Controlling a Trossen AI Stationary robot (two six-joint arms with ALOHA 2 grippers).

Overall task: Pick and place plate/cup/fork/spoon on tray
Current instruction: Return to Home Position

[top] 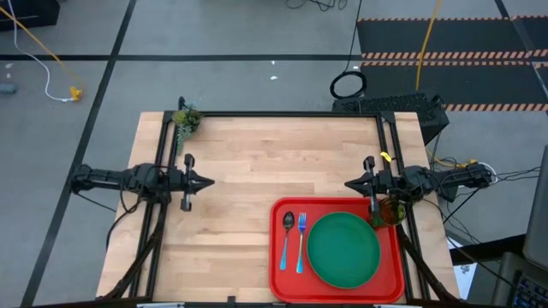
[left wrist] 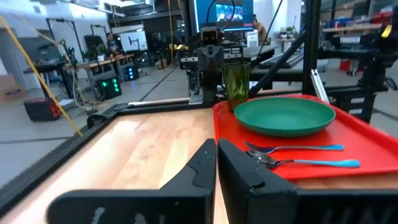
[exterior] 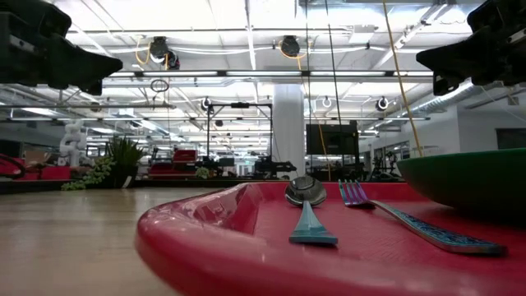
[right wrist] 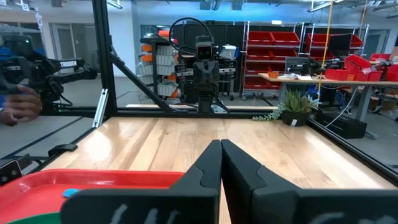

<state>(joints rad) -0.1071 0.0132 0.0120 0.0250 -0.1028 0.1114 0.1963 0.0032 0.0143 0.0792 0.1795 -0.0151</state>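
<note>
The red tray (top: 282, 274) lies at the table's near right. On it lie the dark-green plate (top: 342, 248), the fork (top: 301, 241) and the spoon (top: 287, 238), side by side left of the plate. The olive cup (top: 391, 212) stands upright on the tray's far right corner, partly under the right arm; it shows behind the plate in the left wrist view (left wrist: 237, 84). My left gripper (top: 208, 181) is shut and empty above the table's left middle. My right gripper (top: 349, 182) is shut and empty, just beyond the tray's far edge.
A small plant (top: 186, 120) sits at the table's far left corner. Black frame rails (top: 282, 114) run along the table's edges. Bare wood (top: 274, 162) lies between the two grippers. A person's hand (right wrist: 18, 106) shows beyond the table in the right wrist view.
</note>
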